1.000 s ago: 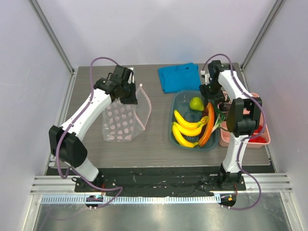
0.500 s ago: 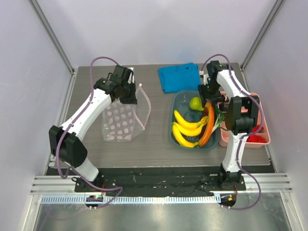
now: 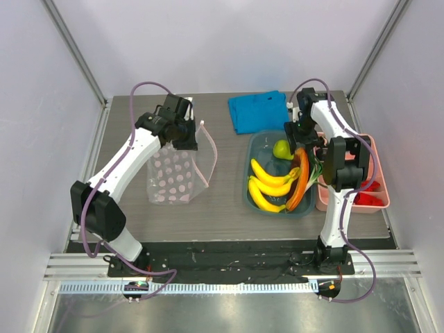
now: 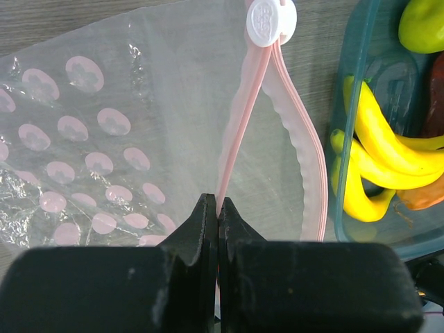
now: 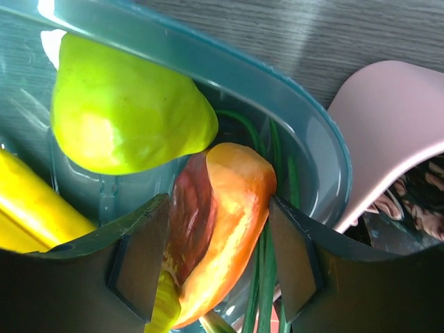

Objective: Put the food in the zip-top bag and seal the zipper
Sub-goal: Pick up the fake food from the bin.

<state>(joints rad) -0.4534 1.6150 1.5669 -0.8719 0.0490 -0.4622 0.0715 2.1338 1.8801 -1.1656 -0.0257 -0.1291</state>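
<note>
We found the left pincer (image 4: pixel 218 208) pinching the bag's (image 4: pixel 104 139) zipper (image 4: pixel 236 139) toward the worktop's left edge; the right pincer (image 5: pixel 218 205), spread, straddled the pepper (image 5: pixel 225 236) in the tub (image 5: pixel 305 118). We advised closing squarely mid-pepper.

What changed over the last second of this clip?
The right end effector edged slightly left over the teal tub. Its open jaws now straddle the tip of the orange-red pepper without gripping it. The left end effector stayed shut on the pink zipper strip, and the bag did not move.
</note>
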